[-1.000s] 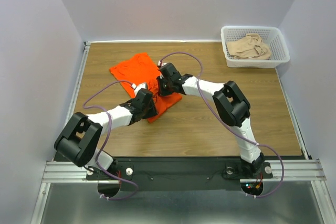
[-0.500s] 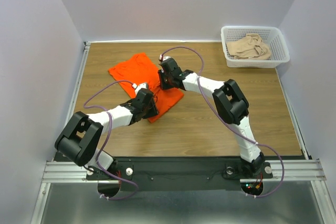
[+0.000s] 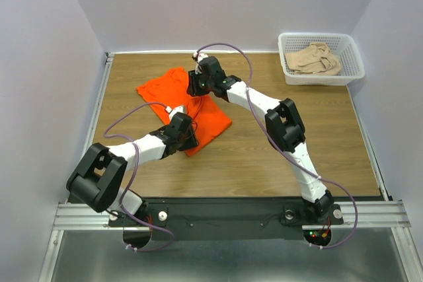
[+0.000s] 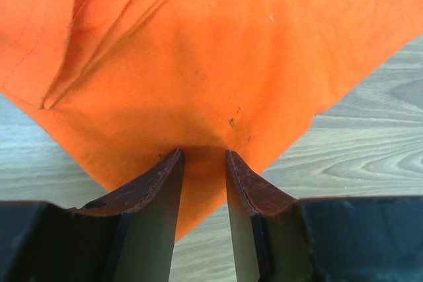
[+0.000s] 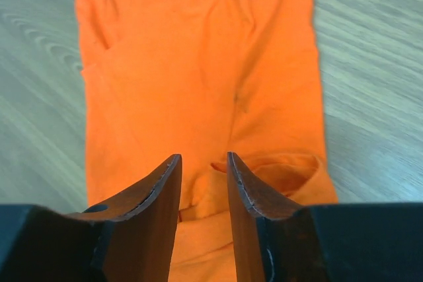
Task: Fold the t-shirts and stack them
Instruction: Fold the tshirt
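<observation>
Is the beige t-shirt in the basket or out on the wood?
In the basket. The top view shows the beige t-shirt lying crumpled and unfolded inside the white basket at the far right.

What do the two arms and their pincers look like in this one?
The left arm and right arm have white links and bulky black joints, with a thin purple cable looping along each. The left pincer and right pincer each have two flat, dark brown fingers tapering to the tips.

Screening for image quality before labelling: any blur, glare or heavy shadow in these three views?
Top external: even, soft light, sharp, no glare on the orange t-shirt. Left wrist: cloth crisp, a shadow darkens it just ahead of the fingers. Right wrist: shirt slightly soft, tabletop blurred.
</observation>
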{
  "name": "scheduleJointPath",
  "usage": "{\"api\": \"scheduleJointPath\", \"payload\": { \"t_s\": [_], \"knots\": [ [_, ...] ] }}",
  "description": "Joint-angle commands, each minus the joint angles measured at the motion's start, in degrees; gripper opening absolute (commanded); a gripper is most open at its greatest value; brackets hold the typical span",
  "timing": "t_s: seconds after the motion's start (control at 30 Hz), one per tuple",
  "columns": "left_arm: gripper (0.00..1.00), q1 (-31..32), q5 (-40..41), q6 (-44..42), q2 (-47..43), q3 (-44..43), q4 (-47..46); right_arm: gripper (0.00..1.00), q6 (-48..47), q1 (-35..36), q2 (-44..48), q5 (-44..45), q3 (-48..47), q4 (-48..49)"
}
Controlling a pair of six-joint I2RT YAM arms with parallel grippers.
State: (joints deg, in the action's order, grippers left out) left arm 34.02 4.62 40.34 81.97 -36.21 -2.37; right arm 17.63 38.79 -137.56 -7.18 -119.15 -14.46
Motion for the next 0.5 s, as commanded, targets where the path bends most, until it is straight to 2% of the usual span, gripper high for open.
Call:
{"api": "scheduleJointPath", "payload": {
  "t_s": [0.0,0.2,0.33,0.47],
  "knots": [
    [0.44,0.3,0.3,-1.1,-1.2,2.2,6.5,0.41,-0.8,0.3,4.1,-3.1,0.8,2.8],
    [0.44,0.2,0.3,-2.5,-0.7,1.1,6.9,0.42,2.1,-1.1,17.2,3.2,17.6,2.8],
    [0.45,0.3,0.5,-3.2,-0.7,0.2,8.2,0.41,4.1,-2.4,24.2,4.1,33.7,2.8],
    [0.45,0.3,-0.1,-3.3,-0.8,-0.3,9.0,0.41,5.0,-2.8,27.1,4.4,41.9,2.8]
  ]
}}
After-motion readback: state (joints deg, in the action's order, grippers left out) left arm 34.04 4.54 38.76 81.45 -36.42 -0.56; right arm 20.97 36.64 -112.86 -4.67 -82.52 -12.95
